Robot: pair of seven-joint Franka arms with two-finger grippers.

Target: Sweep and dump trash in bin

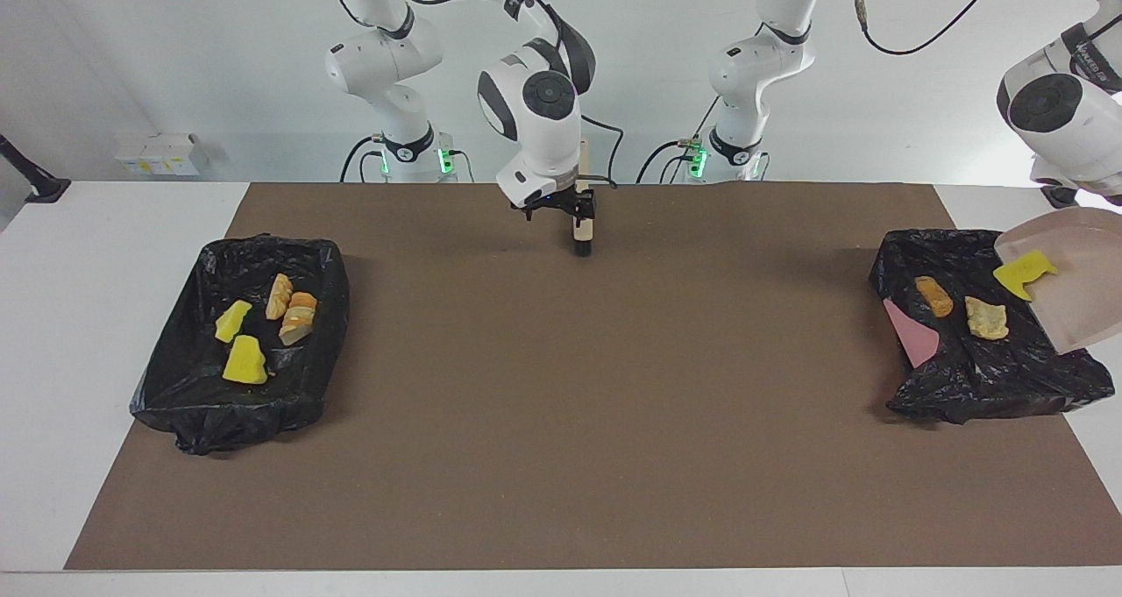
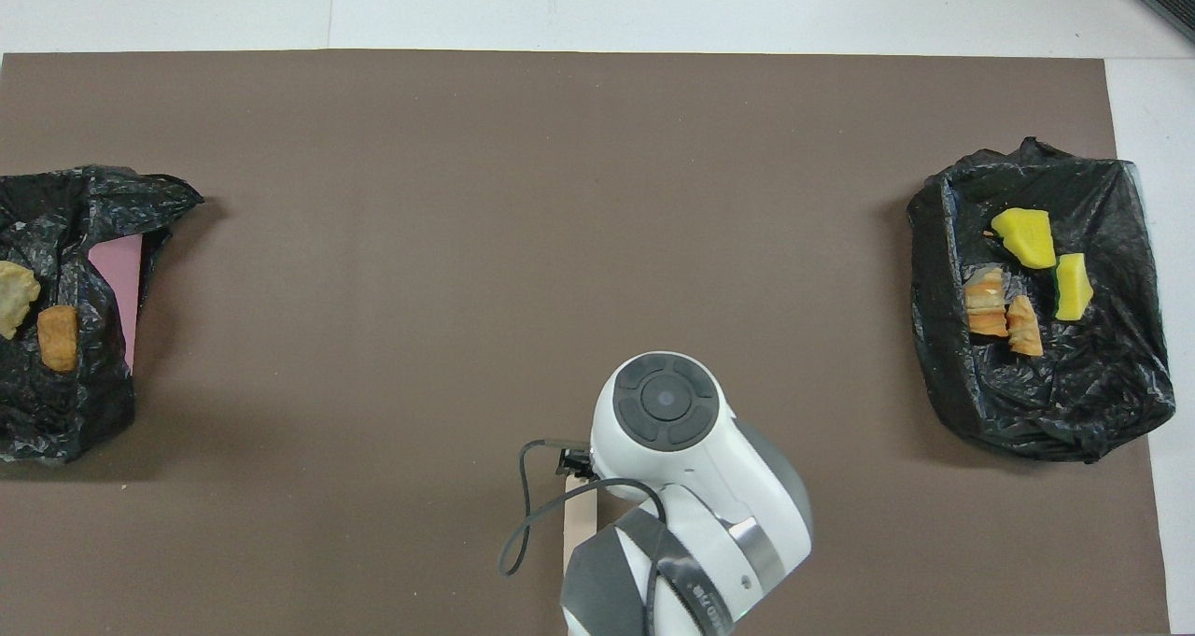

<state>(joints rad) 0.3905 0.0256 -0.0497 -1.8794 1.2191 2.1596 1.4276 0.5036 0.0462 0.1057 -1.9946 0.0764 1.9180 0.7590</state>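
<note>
Over bin [image 1: 973, 369] at left arm's end: yellow chunk [image 1: 1024, 273] sits on tilted dustpan [image 1: 1082, 316], not yet dropped. Orange-brown lump [image 1: 933, 295] & beige lump [image 1: 986, 316] lie in bin, downhill of pan lip. Four more scraps [image 1: 245, 360] in second bin [image 1: 219, 417], right arm's end. Left end effector is cut off at view's edge: clamped shut, prob. on pan handle. Right end effector [image 1: 561, 204] is over brush [image 1: 582, 233], fingers apart, holding nothing.
</note>
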